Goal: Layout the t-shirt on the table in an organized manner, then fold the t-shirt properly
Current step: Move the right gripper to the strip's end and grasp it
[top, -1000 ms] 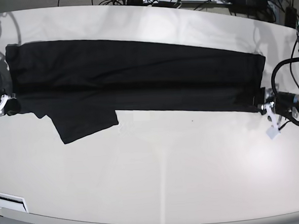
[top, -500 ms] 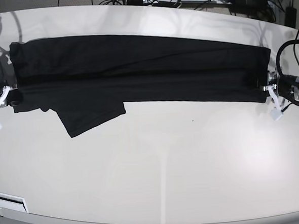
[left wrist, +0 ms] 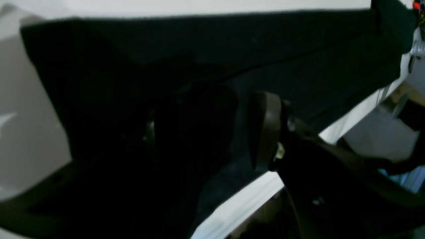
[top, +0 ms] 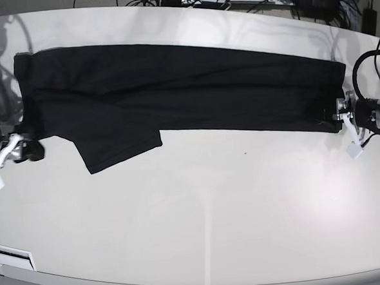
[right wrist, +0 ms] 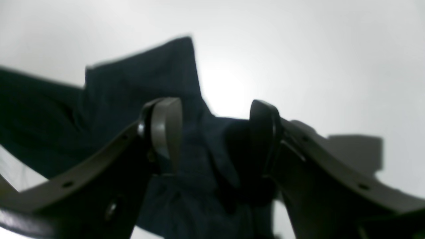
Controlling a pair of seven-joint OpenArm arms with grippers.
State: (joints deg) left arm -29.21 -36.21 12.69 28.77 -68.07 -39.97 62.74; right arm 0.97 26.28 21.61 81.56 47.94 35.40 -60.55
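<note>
At the counter's (top: pixel 201 219) left edge, the right tool (top: pixel 24 147) sits at the lower left corner of the t-shirt (top: pixel 174 92). Its jaws stand apart in the wrist view, with cloth lying between them but not pinched. The t-shirt lies flat as a long black band across the far half of the counter, reaching nearly from the left edge to the right edge, one sleeve poking toward the near side at left. At the right edge, the left tool (top: pixel 337 115) rests at the shirt's end, its jaws apart, fabric loose between them.
</note>
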